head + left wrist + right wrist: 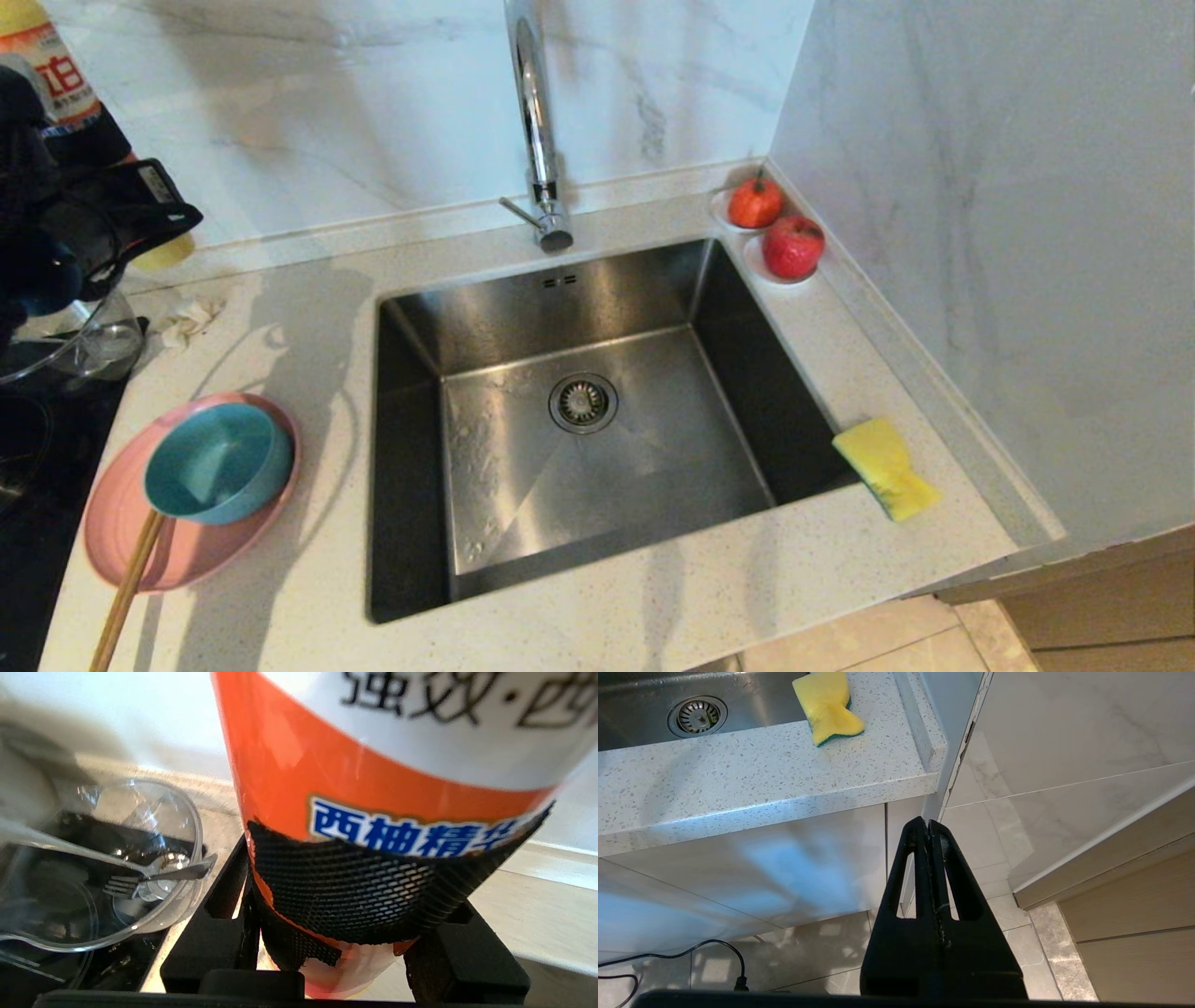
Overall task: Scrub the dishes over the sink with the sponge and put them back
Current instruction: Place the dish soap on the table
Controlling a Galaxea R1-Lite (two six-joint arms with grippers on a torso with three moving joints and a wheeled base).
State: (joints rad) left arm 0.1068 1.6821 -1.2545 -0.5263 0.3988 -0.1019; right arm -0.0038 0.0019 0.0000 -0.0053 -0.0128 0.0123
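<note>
The teal bowl (219, 462) sits inside the pink plate (121, 541) on the counter left of the sink (523, 299). The yellow sponge (885, 467) (829, 707) lies on the counter at the sink's right rim. My left gripper (355, 914) is at the far left, above the glass bowl and away from the dishes. It is shut on an orange-and-white detergent bottle (373, 765) (47, 65), with a black finger on either side of the bottle's mesh-wrapped base. My right gripper (928, 823) hangs shut and empty higher than the counter top, out past its front edge.
Wooden chopsticks (126, 588) lean on the plate. A clear glass bowl (154, 812) with a fork (126, 884) stands on the black cooktop (37, 439). A crumpled tissue (191, 317) lies nearby. The chrome faucet (537, 121) rises behind the sink. Two red fruits (756, 203) (794, 247) sit on saucers at the back right.
</note>
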